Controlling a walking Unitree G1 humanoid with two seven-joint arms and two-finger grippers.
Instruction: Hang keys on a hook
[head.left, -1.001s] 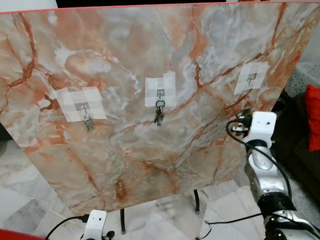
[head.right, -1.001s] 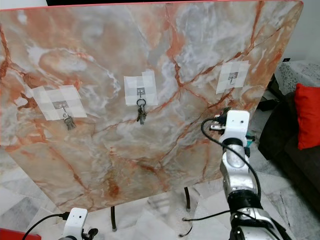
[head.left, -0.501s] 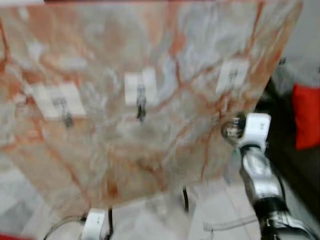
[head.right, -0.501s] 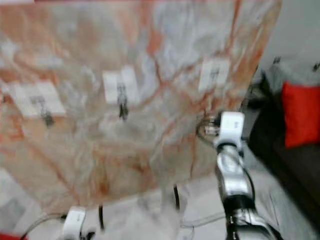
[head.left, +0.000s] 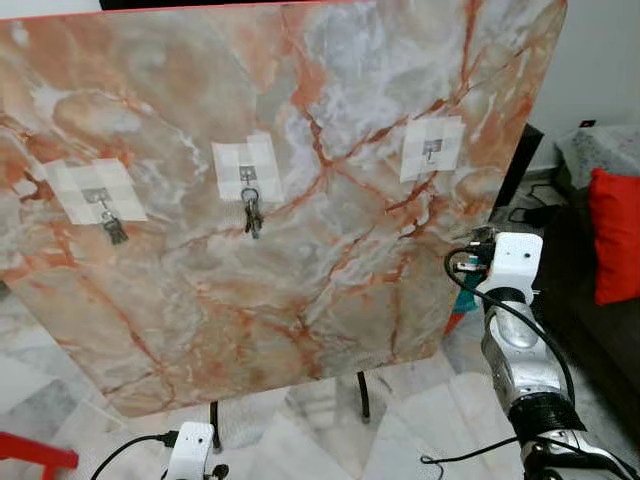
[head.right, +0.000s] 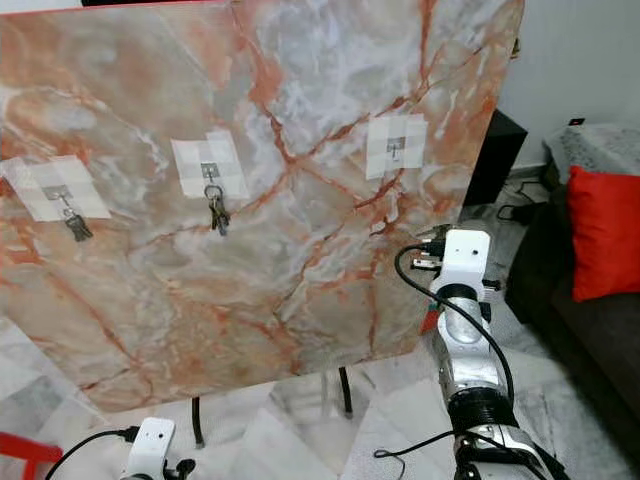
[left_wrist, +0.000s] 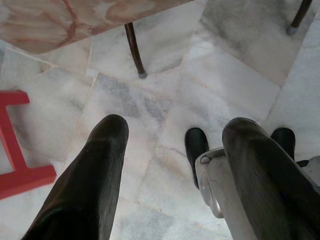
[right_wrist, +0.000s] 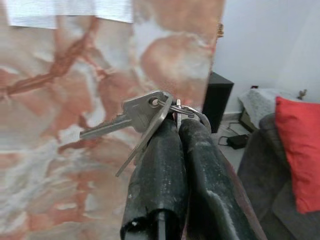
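**A:** Start close in. What is the right pincer doing?

**B:** Its two black fingers are pressed together on a key ring, and the keys splay out past the tips at mid-frame of the right wrist view. In the left eye view that arm stands at the right of the frame, beside the lower right edge of the marble-patterned board, below the free hook.

**A:** Where could it fail?

**B:** My guess is the ring. Little of it shows beyond the fingertips, so the hook may have too small an opening to catch. If the ring meets the hook at an angle, it could push against it instead of sliding on. The hook appears to be fixed on with white tape, which a hard push might peel. Releasing too early would drop the keys to the floor.

**A:** And the left pincer?

**B:** Spread wide, holding nothing, aimed down at the floor at the lower left of the left eye view.

**A:** The surface?

**B:** A tilted, glossy orange-and-grey slab on thin dark legs. A key bunch hangs at centre and a smaller one at far left.

**A:** The room beyond?

**B:** Pale marble floor tiles, a red frame at lower left, then a dark sofa with a red cushion at right, and a white wall behind it.
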